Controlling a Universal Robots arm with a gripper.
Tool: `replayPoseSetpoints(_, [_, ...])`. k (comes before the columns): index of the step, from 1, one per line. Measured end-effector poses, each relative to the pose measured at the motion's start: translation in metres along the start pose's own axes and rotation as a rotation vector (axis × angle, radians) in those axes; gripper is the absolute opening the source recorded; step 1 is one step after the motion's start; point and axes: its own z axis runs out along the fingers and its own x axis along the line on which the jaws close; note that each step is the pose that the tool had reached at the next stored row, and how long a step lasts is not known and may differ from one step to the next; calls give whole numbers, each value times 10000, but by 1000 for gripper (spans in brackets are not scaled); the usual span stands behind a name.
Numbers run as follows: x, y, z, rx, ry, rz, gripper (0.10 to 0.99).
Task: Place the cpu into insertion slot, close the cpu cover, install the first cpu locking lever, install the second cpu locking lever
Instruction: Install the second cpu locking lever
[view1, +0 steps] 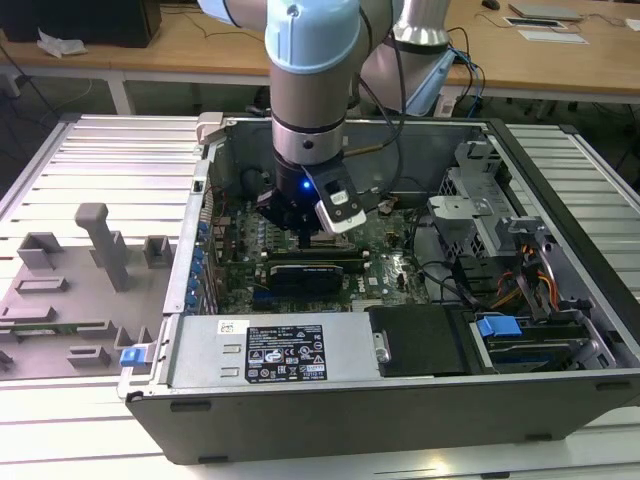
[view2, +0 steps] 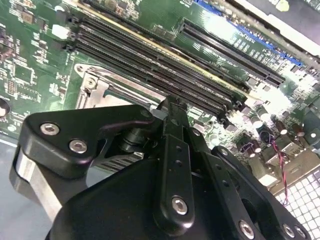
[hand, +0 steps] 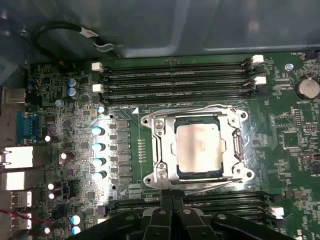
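With the cpu (hand: 197, 146) seated under the closed cpu cover (hand: 165, 145), the gripper (hand: 171, 197), fingertips together, should press each lever squarely.

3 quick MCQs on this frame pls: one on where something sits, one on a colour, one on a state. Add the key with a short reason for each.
1. Where does the cpu sit?
A. On the grey tray outside the case
B. In the insertion slot, framed by the cpu cover
C. On top of the power supply

2. What colour is the circuit board around the socket?
A. Green
B. Red
C. White

3. What state is the cpu cover in?
A. Lying on the table outside the case
B. Standing upright, open
C. Lying flat around the cpu

Key: 1 B, the first wrist view shows the pale metal top inside the silver frame. 2 A, the board is green in both wrist views. 3 C, the frame lies flat around the chip, with the hand just beside the socket's edge.
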Motion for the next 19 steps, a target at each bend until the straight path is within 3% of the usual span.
replayPoseSetpoints(3, [58,-24,45,-170,10,2,106])
replayPoseSetpoints(7, [75,-66,74,-536,30,13,106])
replayPoseSetpoints(12, [111,-96,127,-841,47,20,106])
replayPoseSetpoints(19, [175,-107,189,-1000,55,21,106])
